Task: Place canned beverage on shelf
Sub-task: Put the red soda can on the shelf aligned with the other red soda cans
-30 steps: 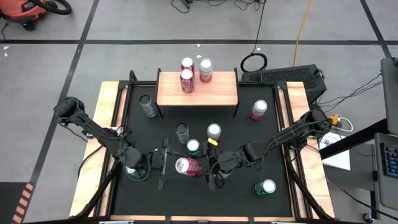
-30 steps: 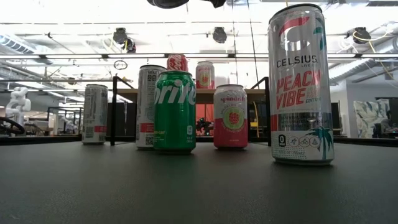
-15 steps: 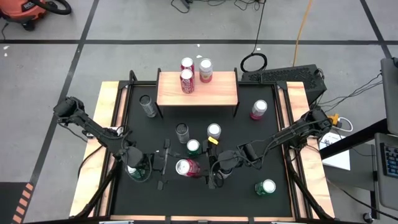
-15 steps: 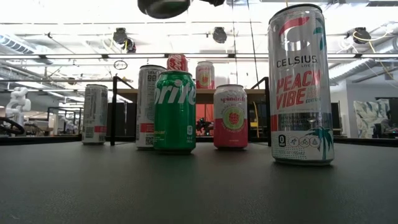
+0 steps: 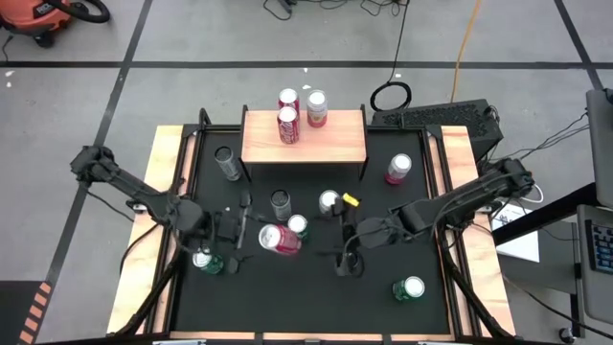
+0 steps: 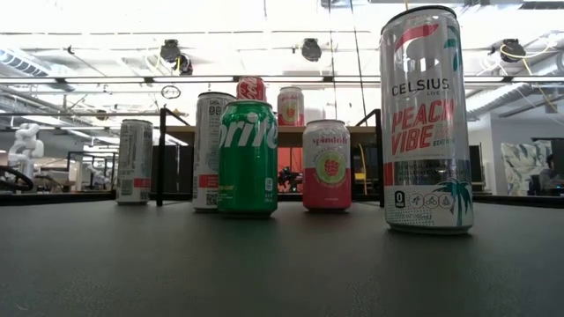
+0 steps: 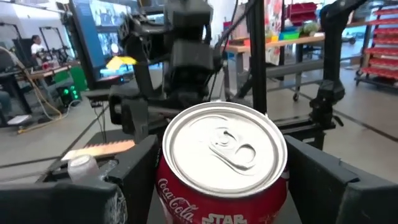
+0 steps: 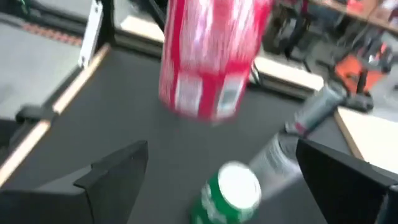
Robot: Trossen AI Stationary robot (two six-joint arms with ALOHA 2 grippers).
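Observation:
A red Coca-Cola can (image 5: pixel 280 240) is in my left gripper (image 5: pixel 251 236), above the black mat's middle. Its silver top (image 7: pixel 224 146) faces the left wrist camera. My right gripper (image 5: pixel 346 238) is open and empty, just to the can's right; it sees the can in the air (image 8: pixel 211 56). The wooden shelf (image 5: pixel 335 144) stands on thin black legs at the far edge, with three cans (image 5: pixel 287 125) upright on its left half. My left gripper pinches the Coca-Cola can by its side walls just below the top rim (image 7: pixel 163 177), one finger (image 7: pixel 134 174) on each side. The fingers come roughly level from the table's left. The can is lifted clear of the mat, tipped with its top toward the wrist.
Upright cans stand on the mat: a green one (image 5: pixel 203 260) by the left gripper, a green-topped one (image 5: pixel 298 225), a silver one (image 5: pixel 329 201), a dark one (image 5: pixel 280 203), a slim one (image 5: pixel 227 161), a pink one (image 5: pixel 398 168), a green one (image 5: pixel 410 287).
My left gripper has carried the Coca-Cola can toward the far edge and a little left. My right gripper has drawn away from the can toward the table's right and far side.

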